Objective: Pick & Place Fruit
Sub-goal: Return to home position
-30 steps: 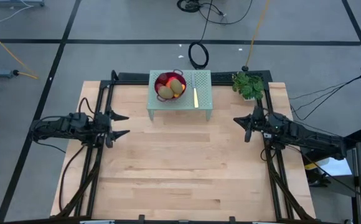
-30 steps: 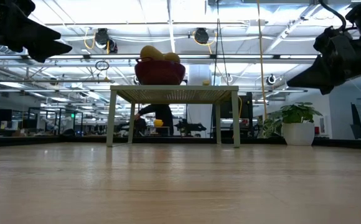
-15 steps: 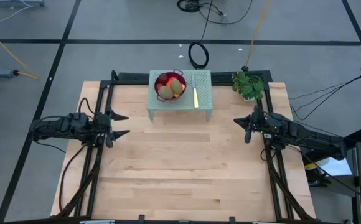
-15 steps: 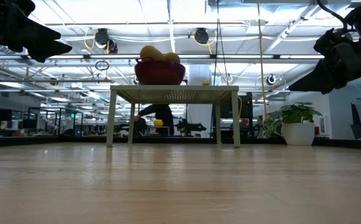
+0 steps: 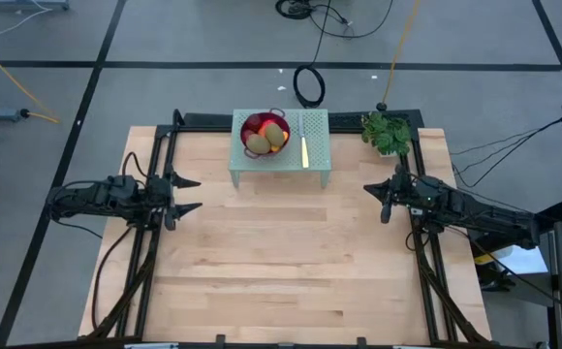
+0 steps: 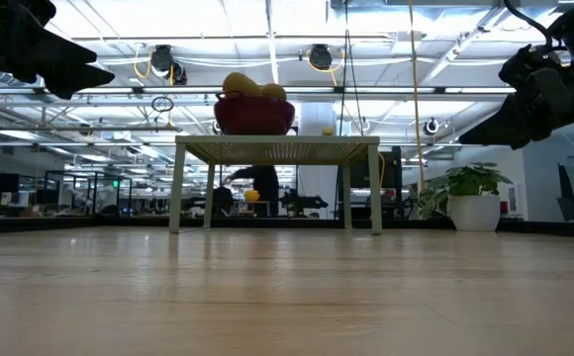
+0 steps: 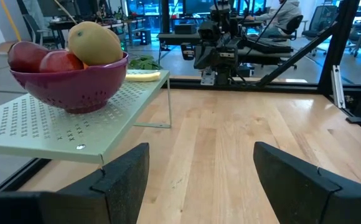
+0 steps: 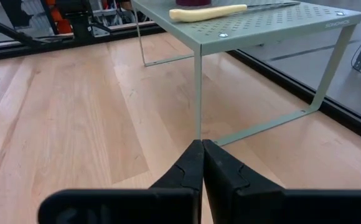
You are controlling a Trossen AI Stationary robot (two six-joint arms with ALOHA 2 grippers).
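The fruit [image 5: 265,135] lies piled in a purple mesh bowl [image 7: 68,84] that stands on the top of a pale green perforated shelf [image 5: 315,165] at the table's far middle. A brown-green oval [image 7: 94,42] sits on top, with red pieces [image 7: 28,56] beside it. My left gripper [image 5: 190,194] hovers open above the table's left side, pointing level toward the right edge, with nothing between its fingers [image 7: 126,180]. My right gripper [image 5: 368,188] hovers shut and empty at the right side, its tip [image 8: 202,163] pointing toward the shelf's leg.
A slim yellow-handled knife [image 5: 305,151] lies on the shelf to the right of the bowl. A potted plant [image 5: 387,133] stands at the far right corner. Bare wooden tabletop [image 5: 281,262] stretches between the two arms and toward the near edge.
My right gripper has rolled slightly about its own pointing line without leaving its place. The fruit and bowl have kept still.
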